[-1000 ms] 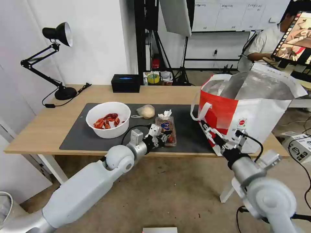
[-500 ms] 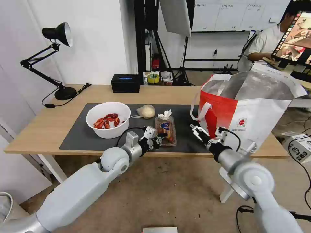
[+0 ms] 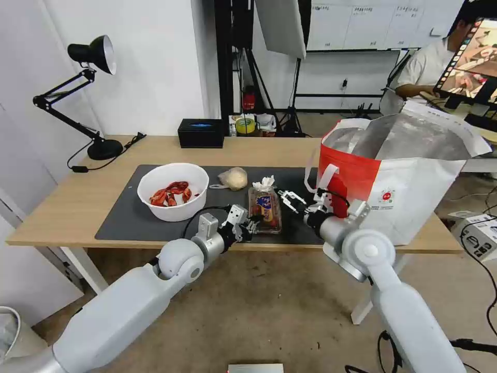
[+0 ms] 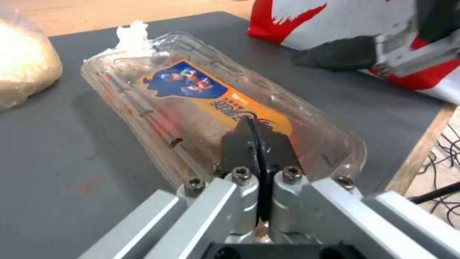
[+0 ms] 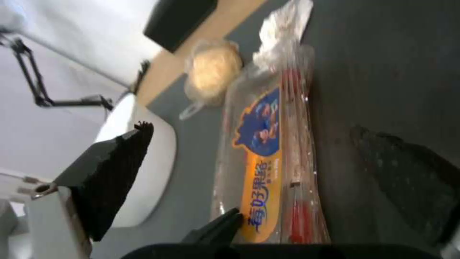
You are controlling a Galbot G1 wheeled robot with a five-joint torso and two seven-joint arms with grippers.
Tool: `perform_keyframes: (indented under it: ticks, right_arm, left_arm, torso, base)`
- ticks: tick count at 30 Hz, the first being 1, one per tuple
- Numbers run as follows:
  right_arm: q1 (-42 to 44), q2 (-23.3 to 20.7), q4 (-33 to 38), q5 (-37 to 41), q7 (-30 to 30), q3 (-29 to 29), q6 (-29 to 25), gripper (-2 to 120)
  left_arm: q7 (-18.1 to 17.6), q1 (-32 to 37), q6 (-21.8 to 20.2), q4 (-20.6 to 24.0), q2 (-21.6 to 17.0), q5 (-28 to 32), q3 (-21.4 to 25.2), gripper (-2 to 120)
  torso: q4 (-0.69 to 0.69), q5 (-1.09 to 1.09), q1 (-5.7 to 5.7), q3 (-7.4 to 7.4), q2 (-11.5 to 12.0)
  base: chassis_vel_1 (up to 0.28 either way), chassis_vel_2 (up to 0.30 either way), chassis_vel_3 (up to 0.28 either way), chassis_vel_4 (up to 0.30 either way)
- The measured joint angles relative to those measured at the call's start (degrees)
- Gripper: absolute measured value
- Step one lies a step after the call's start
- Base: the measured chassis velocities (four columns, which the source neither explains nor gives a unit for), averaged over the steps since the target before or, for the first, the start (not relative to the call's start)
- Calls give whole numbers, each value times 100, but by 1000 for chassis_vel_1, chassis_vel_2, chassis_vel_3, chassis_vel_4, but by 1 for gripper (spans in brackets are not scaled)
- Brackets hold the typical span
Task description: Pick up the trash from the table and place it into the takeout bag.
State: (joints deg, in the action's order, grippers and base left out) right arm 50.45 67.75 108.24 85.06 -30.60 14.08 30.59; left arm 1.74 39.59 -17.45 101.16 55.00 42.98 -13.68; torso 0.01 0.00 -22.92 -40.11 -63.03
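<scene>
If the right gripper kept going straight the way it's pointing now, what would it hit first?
Most likely the clear clamshell tray. The right gripper, fingers open, points across the mat toward the tray's side, and the right wrist view shows the tray between its fingers; its height above the mat is unclear.

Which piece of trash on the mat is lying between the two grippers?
The clear clamshell tray with the blue-and-orange label; left gripper and right gripper flank it. The bowl, tissue and bagged lump lie farther off.

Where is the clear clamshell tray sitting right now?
In the head view the clamshell tray lies on the dark mat near the table's front edge, between the white bowl and the takeout bag, with the crumpled tissue at its far end.
</scene>
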Motion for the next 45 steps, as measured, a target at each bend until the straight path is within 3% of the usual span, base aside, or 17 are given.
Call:
perform_keyframes:
  ticks: [27,45]
  right_arm:
    - [-1206,197,-1104,184,-388,-637,837,100]
    - [-1277,255,-1229,311,-448,-764,1080,100]
  left_arm:
    - [-32,56,91,-34,-30,62,25,0]
    - [-37,90,108,23,-41,134,44,0]
  torso:
    - [0,0,-1,0,1]
    - [0,0,0,0,1]
  base:
    - [0,0,0,0]
    - [0,0,0,0]
